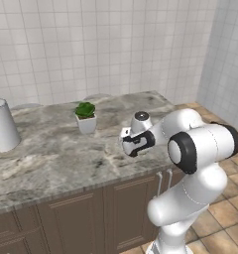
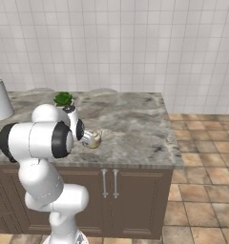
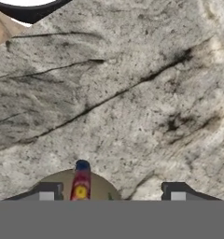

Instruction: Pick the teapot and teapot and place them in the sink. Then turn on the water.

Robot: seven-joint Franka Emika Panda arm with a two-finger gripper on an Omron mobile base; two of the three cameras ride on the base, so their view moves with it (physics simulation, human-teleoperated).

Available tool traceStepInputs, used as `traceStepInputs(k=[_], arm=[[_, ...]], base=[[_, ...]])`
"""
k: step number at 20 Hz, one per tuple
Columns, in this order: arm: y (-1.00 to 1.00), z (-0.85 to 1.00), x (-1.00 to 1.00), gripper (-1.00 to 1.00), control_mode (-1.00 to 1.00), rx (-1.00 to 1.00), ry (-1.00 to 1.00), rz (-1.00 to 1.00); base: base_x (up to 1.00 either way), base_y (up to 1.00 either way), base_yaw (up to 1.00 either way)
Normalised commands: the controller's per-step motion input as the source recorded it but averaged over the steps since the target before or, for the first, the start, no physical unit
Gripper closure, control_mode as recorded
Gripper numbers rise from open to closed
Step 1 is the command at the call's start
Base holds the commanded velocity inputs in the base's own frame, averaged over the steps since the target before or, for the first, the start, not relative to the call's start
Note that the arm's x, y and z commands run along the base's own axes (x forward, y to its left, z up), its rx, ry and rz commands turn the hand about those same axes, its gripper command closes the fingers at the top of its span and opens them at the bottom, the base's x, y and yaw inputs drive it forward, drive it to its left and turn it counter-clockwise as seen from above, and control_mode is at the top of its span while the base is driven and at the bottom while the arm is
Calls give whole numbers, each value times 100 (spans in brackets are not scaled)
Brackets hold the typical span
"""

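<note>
Even, bright, diffuse light throughout; no single source evident, no glare on the tiled wall. Soft faint shadows only: under the counter lip, beside the small potted plant. Rendered pictures slightly soft and coarse, marble veining smeared in the hand view; no edge distortion.

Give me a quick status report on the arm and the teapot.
End effector low over the marble counter, jaws apart. Teapot between the fingers, not visibly gripped. Potted plant stands well behind; nothing in the way.
</note>
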Motion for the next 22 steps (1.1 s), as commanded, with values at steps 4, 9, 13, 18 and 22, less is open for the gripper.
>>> traceStepInputs(k=[4, 9, 13, 18, 22], arm=[[-2, 0, 0, 100, -100, -3, -5, 0], [-2, 1, 0, 100, -100, -1, -5, 0], [-1, 9, 0, 100, -100, 0, 0, 0], [-2, 27, 0, 100, -100, 0, 0, 0], [-4, 74, -17, 100, -100, 0, 0, 0]], base=[[0, 0, 0], [0, 0, 0], [0, 0, 0], [0, 0, 0], [0, 0, 0]])
